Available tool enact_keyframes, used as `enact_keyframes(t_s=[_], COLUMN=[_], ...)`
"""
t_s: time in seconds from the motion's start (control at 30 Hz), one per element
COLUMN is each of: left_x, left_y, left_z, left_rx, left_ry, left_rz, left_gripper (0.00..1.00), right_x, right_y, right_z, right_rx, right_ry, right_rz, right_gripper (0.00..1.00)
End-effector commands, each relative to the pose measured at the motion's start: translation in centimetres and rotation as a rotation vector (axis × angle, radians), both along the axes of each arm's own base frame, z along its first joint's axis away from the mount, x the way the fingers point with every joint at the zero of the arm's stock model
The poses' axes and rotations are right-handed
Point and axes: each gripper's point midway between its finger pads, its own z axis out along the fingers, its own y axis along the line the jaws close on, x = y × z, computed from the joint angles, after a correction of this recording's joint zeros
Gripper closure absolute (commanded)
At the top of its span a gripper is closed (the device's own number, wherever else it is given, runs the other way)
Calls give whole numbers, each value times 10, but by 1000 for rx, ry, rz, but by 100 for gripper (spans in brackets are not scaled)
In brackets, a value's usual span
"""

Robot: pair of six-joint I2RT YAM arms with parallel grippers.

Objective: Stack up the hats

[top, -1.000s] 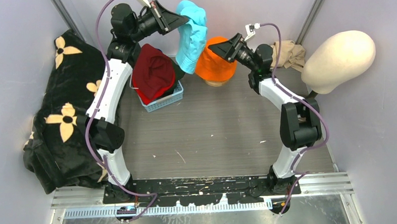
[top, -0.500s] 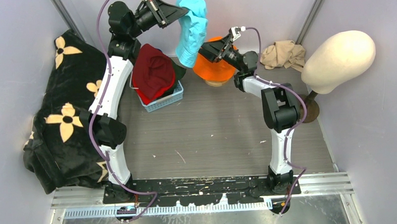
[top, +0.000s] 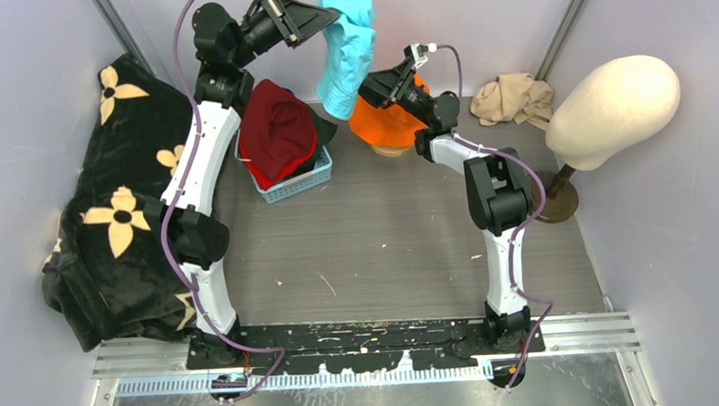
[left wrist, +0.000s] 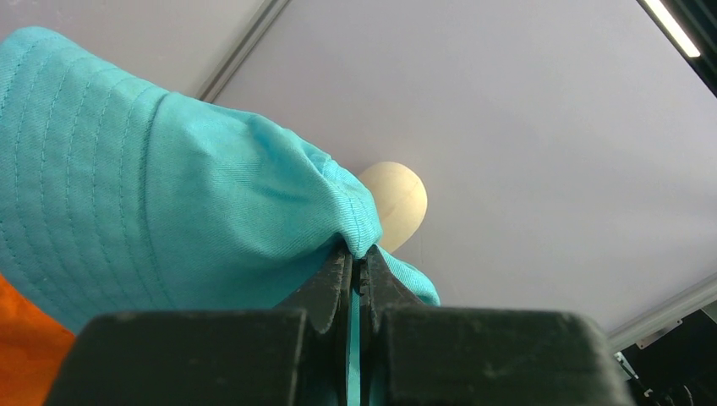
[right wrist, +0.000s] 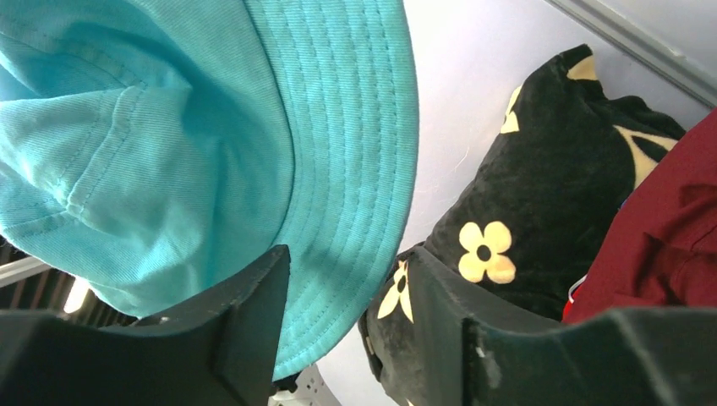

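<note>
A teal bucket hat (top: 347, 48) hangs in the air at the back, pinched at its crown by my left gripper (top: 329, 19), which is shut on the fabric (left wrist: 357, 254). My right gripper (top: 369, 91) reaches up to the hanging brim from the right. In the right wrist view the teal brim (right wrist: 338, 169) lies between its open fingers (right wrist: 348, 254), and the jaws are not pressed on it. Behind the right gripper an orange bucket hat (top: 384, 124) sits on a round form. A red hat (top: 277, 129) rests on top of a blue basket (top: 296, 186).
A black blanket with cream flowers (top: 117, 195) is piled along the left wall. At the back right lies a beige rag (top: 514, 97). A cream head form (top: 613, 110) on a stand rises at the right. Grey walls close in on three sides.
The right arm has swung left from beside the orange hat to the teal hat's brim, and its jaws have narrowed. The left gripper has lifted the teal hat a little higher.
</note>
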Motion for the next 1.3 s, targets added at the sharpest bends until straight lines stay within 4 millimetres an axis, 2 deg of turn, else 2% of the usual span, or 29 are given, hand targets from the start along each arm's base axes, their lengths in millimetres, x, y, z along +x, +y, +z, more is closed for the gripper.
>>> enact_keyframes(t_s=[0.0, 0.17, 0.27, 0.37, 0.6, 0.9, 1.07, 1.27], left_x=[-11, -8, -5, 0, 15, 38, 56, 75], left_y=[5, 5, 7, 10, 19, 21, 15, -4], left_z=[21, 19, 14, 7, -18, -45, -65, -90], left_rx=[-31, -33, -25, -6, 83, 149, 162, 194], left_ry=[-87, -81, -68, -51, -10, 48, 94, 143], left_rz=[-15, -12, -6, 15, 110, 180, 192, 217], left_gripper=[100, 100, 100, 100, 100, 100, 100, 100], right_x=[-15, -15, -15, -13, 4, 10, 15, 24], right_y=[-2, -3, -5, -10, -29, -68, -90, -114], right_z=[29, 29, 28, 25, 4, 16, 17, 12], right_rx=[62, 67, 62, 32, -189, -361, -424, -518], right_ry=[-92, -90, -87, -74, -12, -29, -17, 5], right_rz=[17, 15, 4, -35, -244, -444, -520, -604], right_gripper=[46, 68, 91, 98, 99, 99, 99, 99])
